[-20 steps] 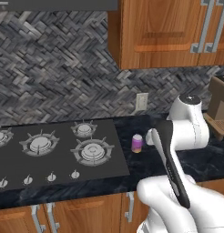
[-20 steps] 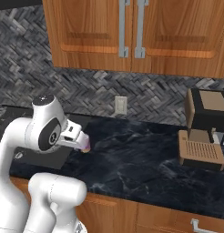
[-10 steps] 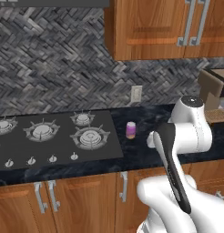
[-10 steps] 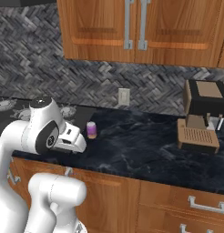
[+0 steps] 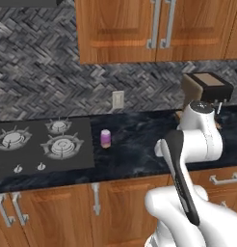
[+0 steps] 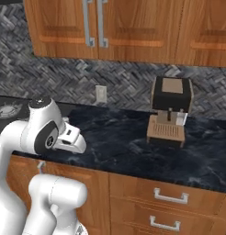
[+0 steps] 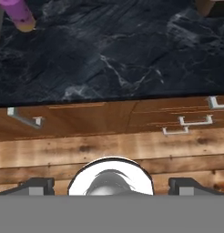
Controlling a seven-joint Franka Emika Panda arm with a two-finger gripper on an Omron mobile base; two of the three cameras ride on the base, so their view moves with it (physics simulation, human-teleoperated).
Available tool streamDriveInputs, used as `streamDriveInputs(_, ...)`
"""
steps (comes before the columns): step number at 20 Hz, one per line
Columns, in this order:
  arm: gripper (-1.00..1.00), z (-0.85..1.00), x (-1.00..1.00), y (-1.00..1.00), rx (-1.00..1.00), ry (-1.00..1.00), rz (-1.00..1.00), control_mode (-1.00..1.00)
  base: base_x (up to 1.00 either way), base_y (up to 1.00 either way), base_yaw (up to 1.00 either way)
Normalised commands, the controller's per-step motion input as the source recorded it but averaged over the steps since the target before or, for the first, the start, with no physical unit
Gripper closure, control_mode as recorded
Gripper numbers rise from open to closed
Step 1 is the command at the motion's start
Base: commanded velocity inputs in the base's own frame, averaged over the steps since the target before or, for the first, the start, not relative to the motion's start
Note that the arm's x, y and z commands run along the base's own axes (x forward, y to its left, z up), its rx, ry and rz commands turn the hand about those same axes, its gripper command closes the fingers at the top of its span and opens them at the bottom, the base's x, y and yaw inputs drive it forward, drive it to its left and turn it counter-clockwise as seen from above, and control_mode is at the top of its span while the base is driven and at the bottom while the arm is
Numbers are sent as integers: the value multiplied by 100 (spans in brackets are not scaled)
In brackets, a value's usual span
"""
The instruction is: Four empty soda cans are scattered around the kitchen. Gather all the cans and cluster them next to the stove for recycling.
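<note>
One pink-purple soda can (image 5: 105, 138) upright on the black table (image 5: 135, 144), just right of the stove (image 5: 41, 149); jaws spread wide, empty, well apart from it.

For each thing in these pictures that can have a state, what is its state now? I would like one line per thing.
Small pink-purple soda can: upright on the black marbled counter, just right of the stove, not held.
Flat black gas stove: burners bare, no flame seen.
Two-finger gripper: open, holding nothing.
Reddish-brown upper cabinet doors: closed.
Dark coffee machine: upright on the counter.
Lower drawers: closed.
</note>
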Motion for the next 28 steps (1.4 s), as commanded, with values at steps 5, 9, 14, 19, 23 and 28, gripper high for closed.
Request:
streamDriveInputs(5, -100, 0, 0, 0, 0, 0, 0, 100, -4, -100, 3)
streamDriveInputs(9, -100, 0, 0, 0, 0, 0, 0, 100, -7, -97, 4)
streamDriveInputs(14, -100, 0, 0, 0, 0, 0, 0, 100, -1, -72, 3)
streamDriveInputs(19, -100, 0, 0, 0, 0, 0, 0, 100, 0, -63, 3)
streamDriveInputs(23, -100, 0, 0, 0, 0, 0, 0, 100, -1, -62, 2)
streamDriveInputs(28, -100, 0, 0, 0, 0, 0, 0, 100, 0, -61, 3)
